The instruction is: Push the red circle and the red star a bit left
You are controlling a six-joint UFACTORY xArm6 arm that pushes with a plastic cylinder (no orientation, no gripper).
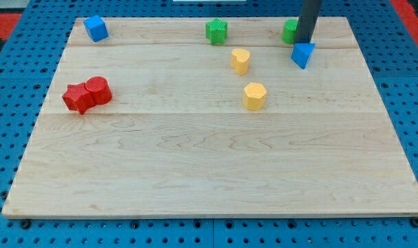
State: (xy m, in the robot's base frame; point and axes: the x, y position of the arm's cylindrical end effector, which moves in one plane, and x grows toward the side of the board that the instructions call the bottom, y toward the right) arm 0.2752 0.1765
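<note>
The red circle [98, 90] and the red star [77, 98] sit touching each other at the view's left side of the wooden board, star to the left of the circle. My tip [304, 43] is at the view's top right, far from both red blocks. It stands just above a blue block [302, 54] and in front of a green block [290, 31], which it partly hides.
A blue cube [96, 28] sits at the top left corner. A green star-like block [216, 31] is at top centre. Two yellow blocks lie right of centre, one [239, 60] above the other [254, 96]. The wooden board [209, 172] rests on a blue pegboard.
</note>
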